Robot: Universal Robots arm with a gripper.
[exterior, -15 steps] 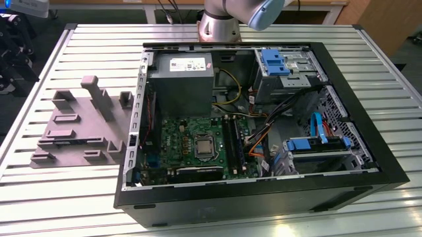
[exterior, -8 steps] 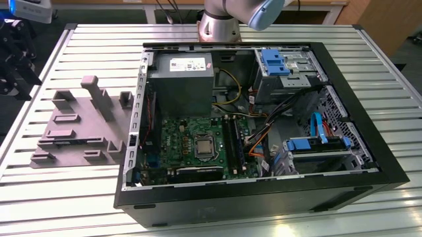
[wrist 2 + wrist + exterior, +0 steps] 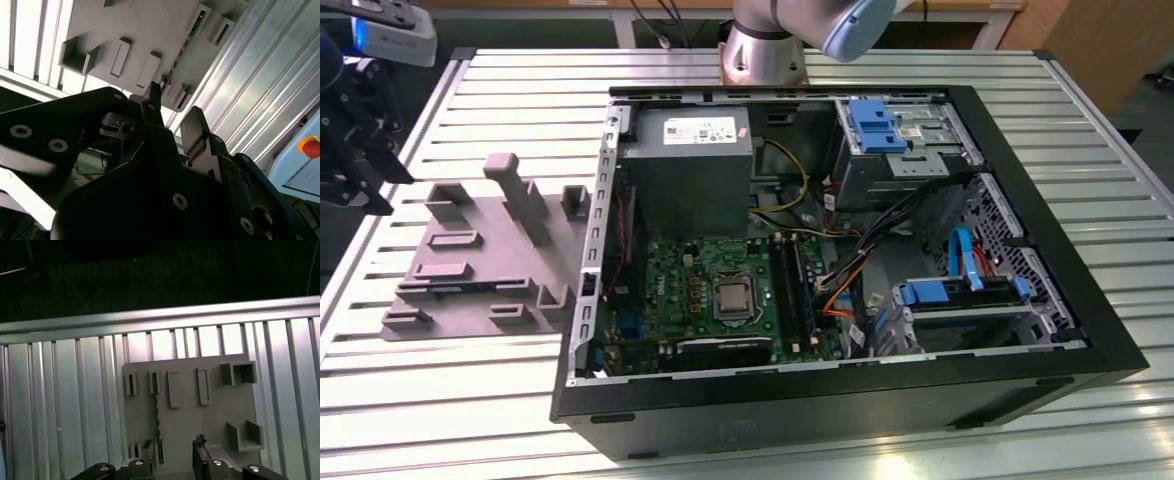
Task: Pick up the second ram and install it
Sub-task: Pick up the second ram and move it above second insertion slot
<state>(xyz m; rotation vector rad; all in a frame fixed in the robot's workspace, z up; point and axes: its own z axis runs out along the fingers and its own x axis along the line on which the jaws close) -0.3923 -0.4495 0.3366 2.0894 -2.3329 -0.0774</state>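
My end effector hangs open, empty, over the mauve-grey plastic fixture at the exterior view's left. The thin dark ram stick stands slotted there — misaligned, I'd clip it.

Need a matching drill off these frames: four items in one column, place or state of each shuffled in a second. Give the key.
Things:
1. second ram
2. gripper
3. fixture plate
4. power supply

Places or states:
a. grey box inside the open case
b. flat on the slatted table, at the exterior view's left of the case
c. on edge in a slot of the fixture plate
d. fingers open, nothing between them

Pairs: 1-c; 2-d; 3-b; 4-a
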